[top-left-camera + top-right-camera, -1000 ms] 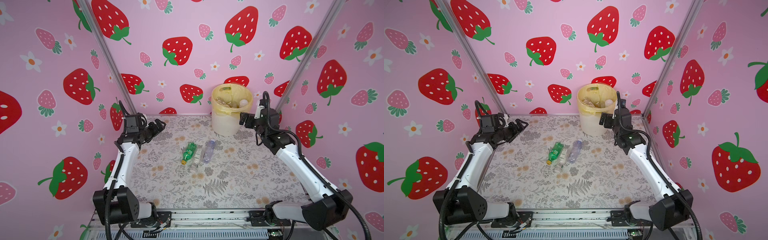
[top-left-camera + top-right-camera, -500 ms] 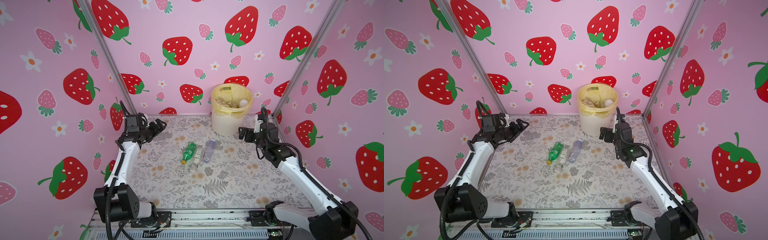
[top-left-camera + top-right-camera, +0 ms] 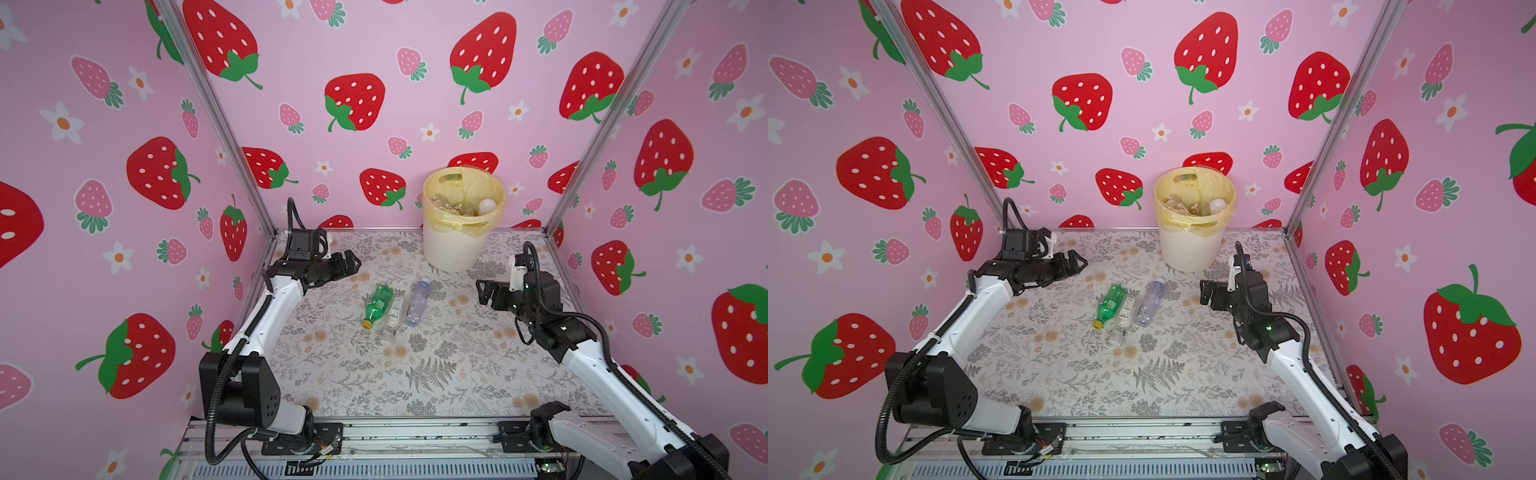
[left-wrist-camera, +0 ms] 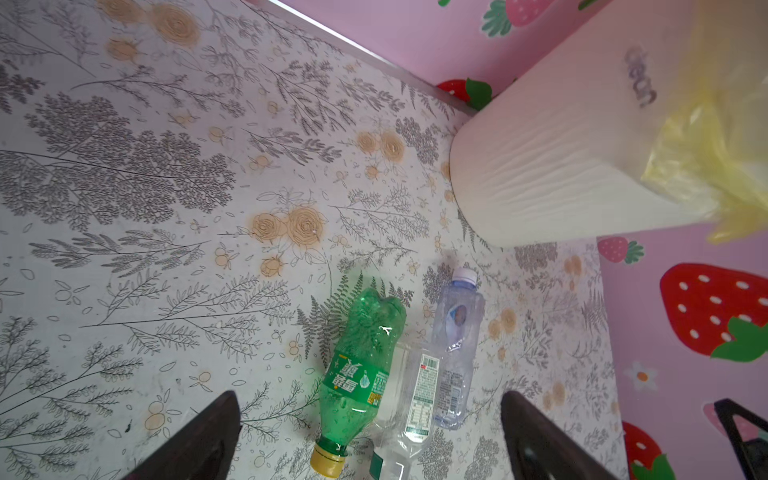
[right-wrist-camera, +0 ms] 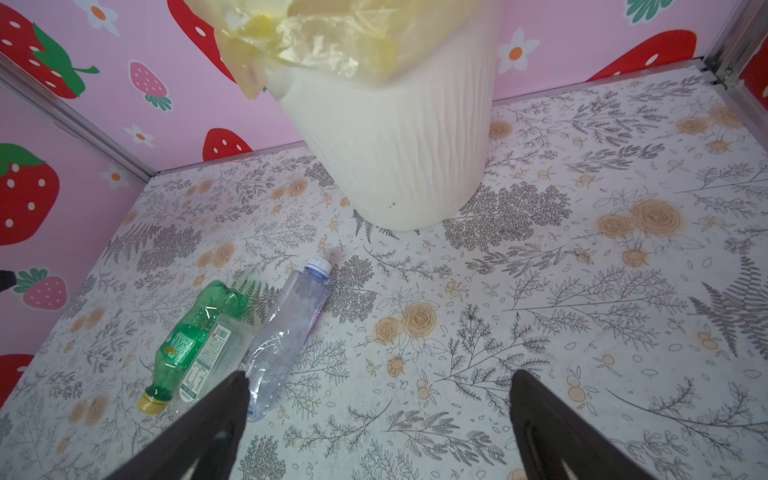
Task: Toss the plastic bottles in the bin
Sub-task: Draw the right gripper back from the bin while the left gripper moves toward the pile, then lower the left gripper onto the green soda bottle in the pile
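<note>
Green bottle (image 4: 360, 357), clear bottle (image 4: 417, 399), bluish bottle (image 4: 456, 332) side by side, bin (image 4: 540, 166) nearby

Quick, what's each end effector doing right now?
Left end effector: open, holding nothing.
Right end effector: open, holding nothing.

A cream plastic bin (image 3: 451, 249), matt and finely ribbed, stands at the far edge of the surface (image 3: 457, 374), a matt sheet printed with ferns and flowers. A thin, glossy, crinkled yellow film liner (image 3: 430, 199) drapes over its rim. Mid-surface lie thin shiny plastic bottles: a green bottle (image 3: 377, 303), a clear bottle (image 3: 395, 309) with a printed label, and a crumpled bluish bottle (image 3: 417, 301). The posts (image 3: 223, 124) are brushed metal. The arms (image 3: 274, 307) have smooth white plastic shells.
</note>
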`<state>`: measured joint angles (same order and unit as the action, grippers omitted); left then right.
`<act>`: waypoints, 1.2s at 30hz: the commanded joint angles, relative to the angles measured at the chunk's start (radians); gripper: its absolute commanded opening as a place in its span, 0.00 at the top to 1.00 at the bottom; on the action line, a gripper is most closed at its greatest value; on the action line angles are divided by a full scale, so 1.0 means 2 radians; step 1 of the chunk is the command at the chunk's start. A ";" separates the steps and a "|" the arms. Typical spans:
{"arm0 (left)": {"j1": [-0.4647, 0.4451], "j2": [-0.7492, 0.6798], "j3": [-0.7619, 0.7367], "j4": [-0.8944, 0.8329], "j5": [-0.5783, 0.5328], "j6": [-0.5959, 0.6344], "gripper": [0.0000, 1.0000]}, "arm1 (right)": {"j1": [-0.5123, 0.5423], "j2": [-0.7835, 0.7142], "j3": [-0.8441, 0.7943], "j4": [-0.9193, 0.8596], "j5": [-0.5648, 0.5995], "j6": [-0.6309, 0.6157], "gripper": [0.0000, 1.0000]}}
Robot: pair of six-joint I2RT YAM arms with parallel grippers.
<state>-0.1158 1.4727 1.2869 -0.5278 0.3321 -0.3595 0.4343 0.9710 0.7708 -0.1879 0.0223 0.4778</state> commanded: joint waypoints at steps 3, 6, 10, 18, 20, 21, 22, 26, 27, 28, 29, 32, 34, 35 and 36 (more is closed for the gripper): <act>-0.038 0.008 0.023 -0.032 -0.069 0.044 0.01 | 0.001 -0.027 -0.032 0.000 -0.028 0.005 0.01; -0.050 0.016 0.015 -0.032 -0.080 0.039 0.01 | 0.001 -0.048 -0.047 -0.005 -0.034 0.003 0.01; -0.066 0.026 0.004 -0.030 -0.085 0.032 0.01 | 0.001 -0.062 -0.061 -0.012 -0.036 0.001 0.01; -0.094 0.050 -0.035 -0.009 -0.092 0.016 0.02 | 0.001 -0.066 -0.071 -0.017 -0.043 -0.003 0.01; -0.103 0.060 -0.039 -0.008 -0.094 0.016 0.03 | 0.001 -0.066 -0.074 -0.017 -0.042 -0.001 0.01; -0.107 0.065 -0.039 -0.010 -0.108 0.019 0.04 | 0.001 -0.066 -0.075 -0.015 -0.043 0.001 0.01; -0.113 0.071 -0.040 -0.010 -0.118 0.019 0.06 | 0.001 -0.066 -0.078 -0.012 -0.042 0.002 0.01; -0.133 0.080 -0.054 0.005 -0.142 0.016 0.09 | 0.001 -0.064 -0.089 -0.009 -0.045 0.008 0.01; -0.137 0.082 -0.058 0.010 -0.145 0.014 0.10 | 0.001 -0.065 -0.091 -0.010 -0.045 0.009 0.01; -0.140 0.085 -0.062 0.015 -0.149 0.013 0.11 | 0.001 -0.066 -0.091 -0.011 -0.046 0.010 0.01; -0.142 0.087 -0.066 0.020 -0.154 0.011 0.11 | 0.001 -0.065 -0.091 -0.012 -0.046 0.010 0.01; -0.147 0.096 -0.073 0.031 -0.166 0.008 0.13 | 0.001 -0.066 -0.084 -0.019 -0.045 0.006 0.01; -0.148 0.106 -0.072 0.032 -0.169 0.008 0.15 | 0.001 -0.063 -0.078 -0.023 -0.038 0.001 0.01; -0.147 0.110 -0.072 0.031 -0.170 0.008 0.16 | 0.001 -0.062 -0.075 -0.025 -0.036 -0.001 0.01; -0.148 0.115 -0.070 0.030 -0.171 0.008 0.18 | 0.001 -0.061 -0.072 -0.024 -0.034 -0.002 0.01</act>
<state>-0.4088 1.6875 1.1442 -0.4816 0.0284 -0.3405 0.4347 0.8471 0.5976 -0.2115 -0.0605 0.4782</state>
